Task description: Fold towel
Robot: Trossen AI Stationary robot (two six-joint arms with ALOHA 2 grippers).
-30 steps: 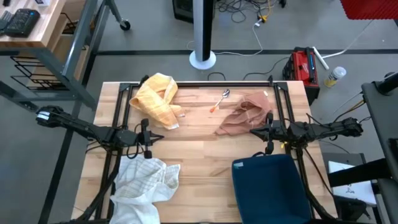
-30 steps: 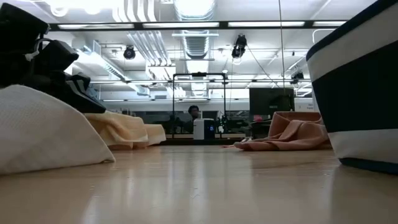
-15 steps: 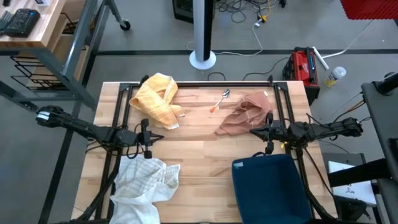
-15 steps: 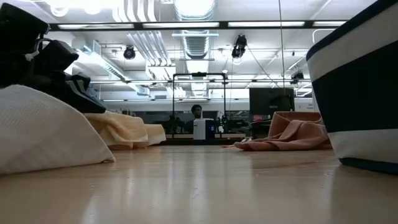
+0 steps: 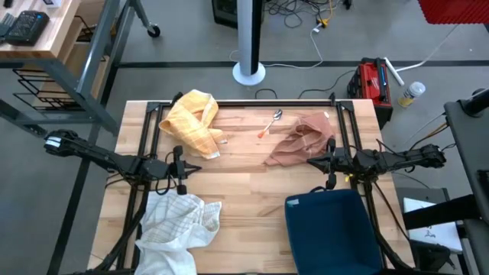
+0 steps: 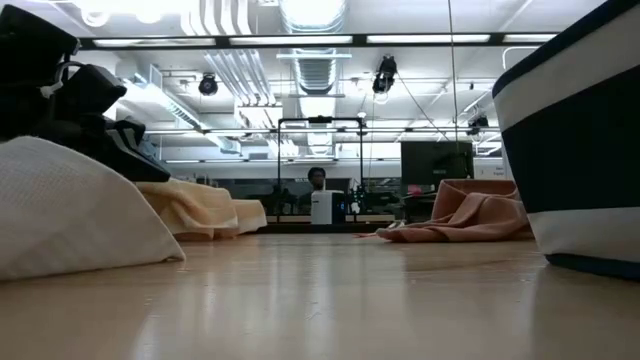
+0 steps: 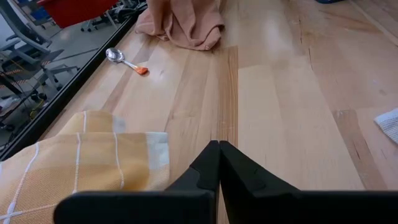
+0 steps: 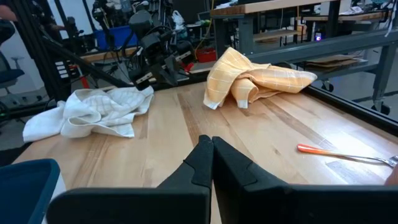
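Three crumpled towels lie on the wooden table. A yellow checked towel (image 5: 195, 121) lies at the far left, a pink-brown towel (image 5: 299, 141) at the far right, and a white towel (image 5: 177, 226) at the near left edge. My left gripper (image 5: 187, 169) hovers shut just beyond the white towel, between it and the yellow towel (image 7: 81, 162). My right gripper (image 5: 312, 163) is shut at the near edge of the pink-brown towel; whether it touches the cloth I cannot tell. In the right wrist view the yellow towel (image 8: 252, 78) and white towel (image 8: 93, 112) lie ahead.
A dark blue bin (image 5: 332, 233) stands at the near right of the table. A spoon with an orange handle (image 5: 270, 122) lies between the yellow and pink-brown towels. Bare wood (image 5: 252, 183) spreads across the table's middle. A person (image 6: 317, 180) shows far behind the table.
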